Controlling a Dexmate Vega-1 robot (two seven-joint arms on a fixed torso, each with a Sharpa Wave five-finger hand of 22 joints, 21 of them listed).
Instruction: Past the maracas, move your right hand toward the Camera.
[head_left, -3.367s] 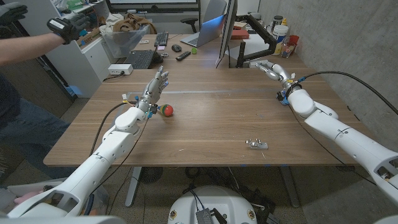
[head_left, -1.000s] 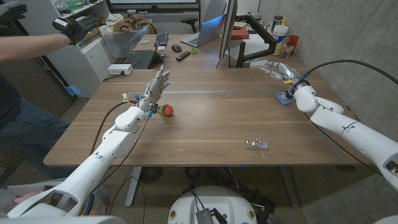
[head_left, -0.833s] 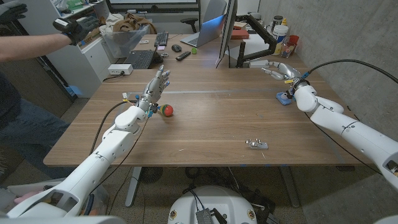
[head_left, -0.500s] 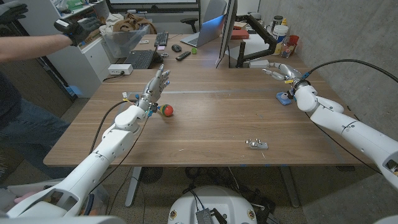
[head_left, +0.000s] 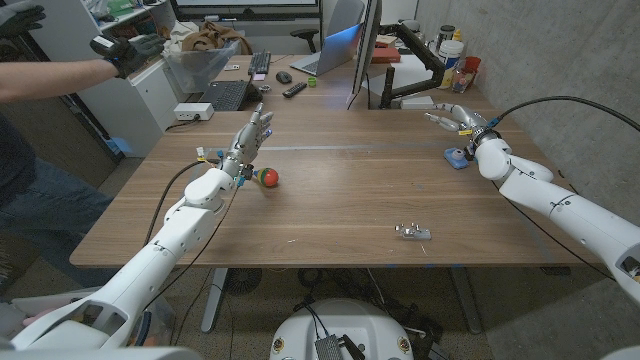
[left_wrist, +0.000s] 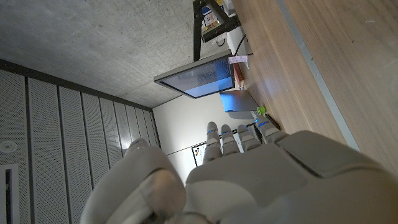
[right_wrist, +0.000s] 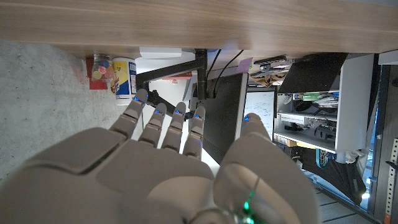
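— Where is your right hand (head_left: 452, 116)?

— Just beyond the small blue thing I take for the camera (head_left: 456, 157), on its far side. The fingers are stretched out and slightly apart, with nothing in them. The wrist view shows them pointing toward the table's far edge.

— So which step is this?

— The last of the reach, I judge. The hand is already near the camera, and the next move calls for drawing it back a little and lowering it over the camera, slowly, since the thing looks light and would skid on the smooth wood.

— And the maraca?

— The maraca (head_left: 267, 178) lies well to the left of the camera — a round, glossy head, red and green. My left hand (head_left: 250, 138) stands just beside it, fingers forward and apart, holding nothing.

— Anything else?

— The table (head_left: 340, 200) is dark, streaked wood grain. Nearer me than the camera sits a small metallic piece (head_left: 412, 232), too small to name.
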